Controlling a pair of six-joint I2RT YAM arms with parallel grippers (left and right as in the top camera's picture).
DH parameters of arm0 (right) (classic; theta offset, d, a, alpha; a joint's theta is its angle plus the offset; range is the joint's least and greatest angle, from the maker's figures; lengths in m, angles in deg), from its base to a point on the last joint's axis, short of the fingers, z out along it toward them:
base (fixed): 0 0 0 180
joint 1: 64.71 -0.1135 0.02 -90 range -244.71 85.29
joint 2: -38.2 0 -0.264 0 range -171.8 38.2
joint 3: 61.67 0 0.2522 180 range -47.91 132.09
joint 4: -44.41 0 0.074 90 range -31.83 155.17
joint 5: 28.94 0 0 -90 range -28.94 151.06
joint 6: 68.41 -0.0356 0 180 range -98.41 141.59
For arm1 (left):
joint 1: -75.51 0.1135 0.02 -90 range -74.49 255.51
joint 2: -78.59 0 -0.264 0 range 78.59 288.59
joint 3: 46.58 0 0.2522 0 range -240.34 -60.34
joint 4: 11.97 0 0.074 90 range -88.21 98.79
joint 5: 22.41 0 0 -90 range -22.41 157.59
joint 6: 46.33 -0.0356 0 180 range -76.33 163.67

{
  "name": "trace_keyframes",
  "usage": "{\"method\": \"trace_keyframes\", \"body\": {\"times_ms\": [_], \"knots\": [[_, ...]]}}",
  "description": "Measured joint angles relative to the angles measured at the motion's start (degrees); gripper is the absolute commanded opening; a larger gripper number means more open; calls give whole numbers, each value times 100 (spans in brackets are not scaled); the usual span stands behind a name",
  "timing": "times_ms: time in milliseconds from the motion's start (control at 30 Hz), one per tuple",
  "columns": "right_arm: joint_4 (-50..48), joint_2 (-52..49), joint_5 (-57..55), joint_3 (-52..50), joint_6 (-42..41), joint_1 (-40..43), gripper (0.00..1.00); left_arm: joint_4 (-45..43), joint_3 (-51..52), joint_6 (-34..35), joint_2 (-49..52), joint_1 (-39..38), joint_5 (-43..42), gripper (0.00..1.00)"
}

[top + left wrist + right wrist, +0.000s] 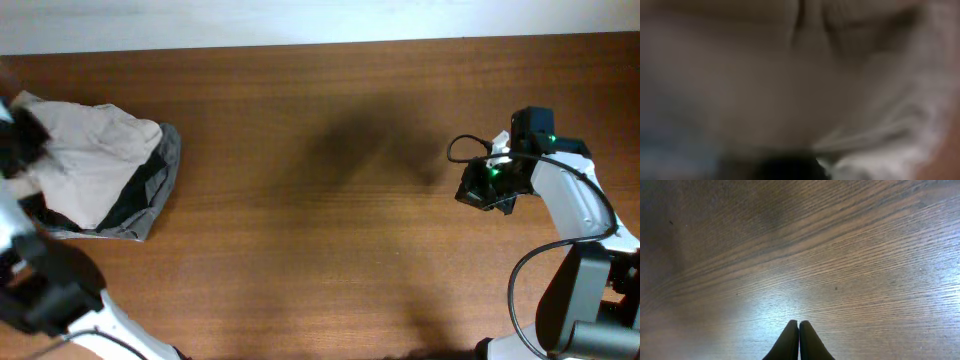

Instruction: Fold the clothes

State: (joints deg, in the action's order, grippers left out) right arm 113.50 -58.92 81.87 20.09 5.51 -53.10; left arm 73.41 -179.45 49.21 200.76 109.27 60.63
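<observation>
Clothes (pixel 95 170) lay heaped against left pincer (pixel 18 150); its wrist view showed only blurred fabric, grip unreadable. Right pincer (pixel 799 326) sat closed, empty, over table (pixel 840 255), well apart from heap.

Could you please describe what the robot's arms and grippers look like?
The right arm has white links with black joints, looping black cables and a green light at the wrist. Its fingers are dark and taper to narrow tips. The left arm shows the same black and white.
</observation>
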Motion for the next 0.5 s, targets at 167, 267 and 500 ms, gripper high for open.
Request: {"method": "trace_keyframes", "body": {"times_ms": [167, 267, 500], "knots": [[118, 0, 2, 0, 4, 0, 8, -98, 212, 0, 262, 44, 127, 1], [127, 0, 2, 0, -2, 0, 7, -50, 208, 0, 254, -4, 179, 1], [140, 2, 52, 46, 291, 0, 8, 1036, -520, -22, 186, -74, 179, 48]]}}
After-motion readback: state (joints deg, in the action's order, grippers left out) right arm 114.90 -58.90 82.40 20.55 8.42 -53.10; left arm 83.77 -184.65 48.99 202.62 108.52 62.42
